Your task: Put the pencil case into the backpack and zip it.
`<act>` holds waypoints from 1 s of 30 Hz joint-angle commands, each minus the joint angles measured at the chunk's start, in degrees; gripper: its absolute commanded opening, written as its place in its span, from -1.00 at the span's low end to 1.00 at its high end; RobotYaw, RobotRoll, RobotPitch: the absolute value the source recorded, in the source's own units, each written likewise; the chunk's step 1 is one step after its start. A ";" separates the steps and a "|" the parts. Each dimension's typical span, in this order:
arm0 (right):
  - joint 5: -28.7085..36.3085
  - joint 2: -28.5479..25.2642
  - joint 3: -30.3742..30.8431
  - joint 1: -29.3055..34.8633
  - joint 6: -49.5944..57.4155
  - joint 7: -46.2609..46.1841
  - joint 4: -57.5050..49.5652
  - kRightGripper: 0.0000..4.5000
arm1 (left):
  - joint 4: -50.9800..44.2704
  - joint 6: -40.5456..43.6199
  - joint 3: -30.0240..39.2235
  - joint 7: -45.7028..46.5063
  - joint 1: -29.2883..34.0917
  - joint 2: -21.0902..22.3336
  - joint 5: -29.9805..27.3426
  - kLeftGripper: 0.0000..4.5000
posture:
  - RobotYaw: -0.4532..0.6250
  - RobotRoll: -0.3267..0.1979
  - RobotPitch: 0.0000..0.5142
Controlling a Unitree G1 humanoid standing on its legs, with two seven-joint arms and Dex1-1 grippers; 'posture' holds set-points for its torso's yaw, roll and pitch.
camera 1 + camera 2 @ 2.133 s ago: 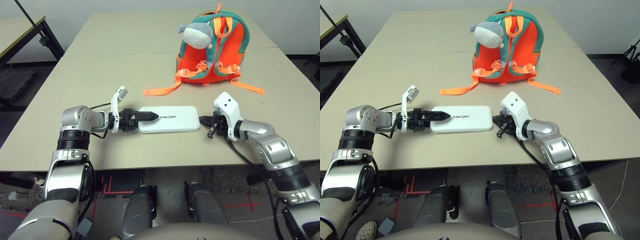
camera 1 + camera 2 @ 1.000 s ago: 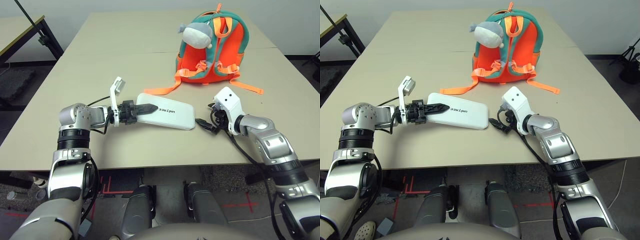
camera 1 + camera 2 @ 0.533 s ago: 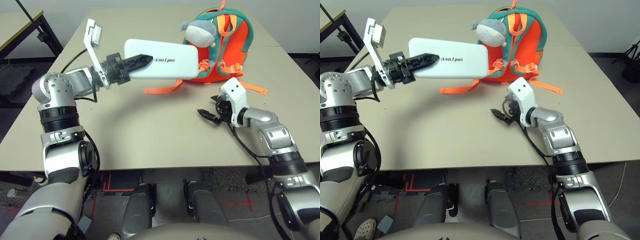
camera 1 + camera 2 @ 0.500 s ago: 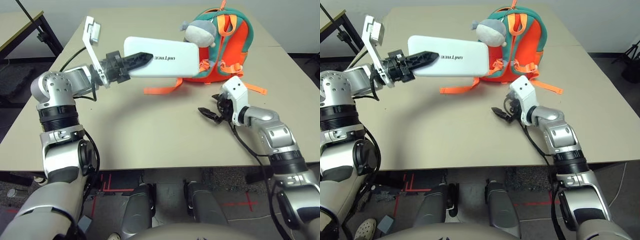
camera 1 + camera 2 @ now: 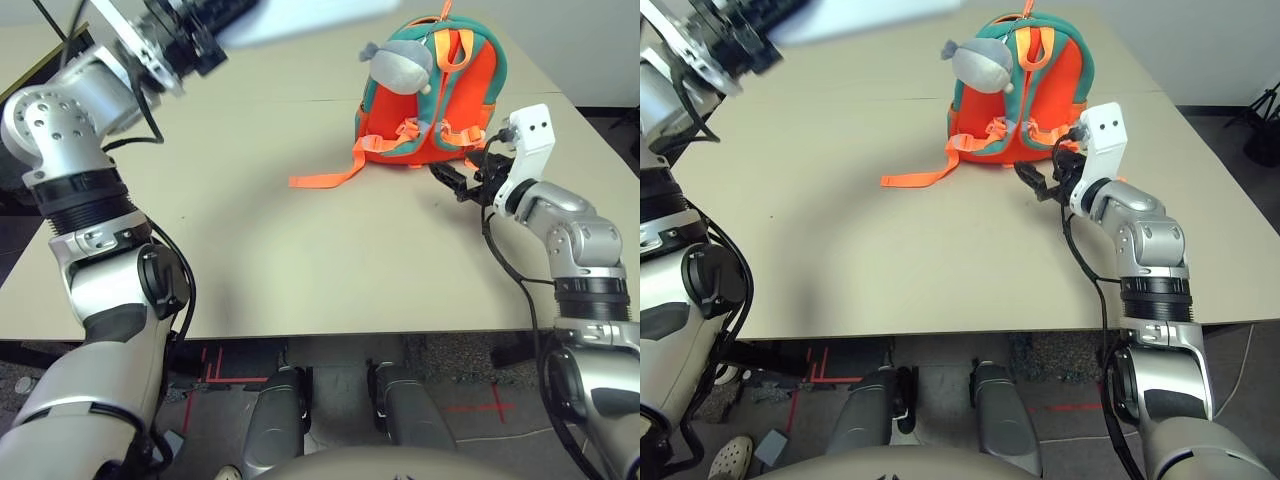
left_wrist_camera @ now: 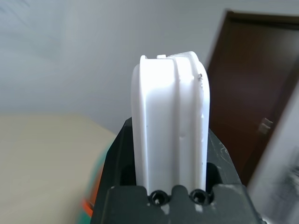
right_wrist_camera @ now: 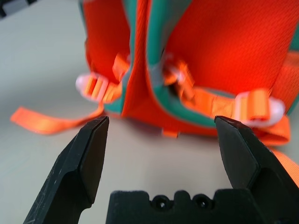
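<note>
Hovering above the table (image 5: 270, 240), left arm (image 5: 120, 270) raised, jaws clamped around the pencil case (image 6: 170, 121); right jaws spread near the backpack (image 5: 430, 110).

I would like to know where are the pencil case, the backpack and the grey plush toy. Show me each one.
pencil case (image 6: 161, 126): left wrist view, its narrow end
backpack (image 5: 470, 95): left eye view, orange back panel
grey plush toy (image 5: 982, 68): right eye view, its body

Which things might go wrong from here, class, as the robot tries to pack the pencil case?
The pencil case is pinched at one end by the left claw, so it could tilt or slip out. The backpack stands with its straps toward the robot, and the loose strap on the table might snag the open right claw.
</note>
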 commanded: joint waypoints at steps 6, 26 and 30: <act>1.04 3.43 -1.10 -6.68 -4.46 -3.85 7.26 1.00 | 8.06 -14.49 -3.16 2.13 -1.92 0.99 8.06 -0.43 | -0.45 0.25 -0.59; -8.14 8.01 4.94 -23.16 -26.88 -4.42 40.24 1.00 | 10.57 -18.85 -4.88 3.99 -1.28 0.40 10.53 -0.43 | -0.37 0.25 -0.66; -9.03 8.48 4.88 -25.06 -30.14 -4.46 44.43 1.00 | 10.48 -18.86 -5.09 4.16 -1.29 0.34 10.63 -0.43 | -0.36 0.25 -0.67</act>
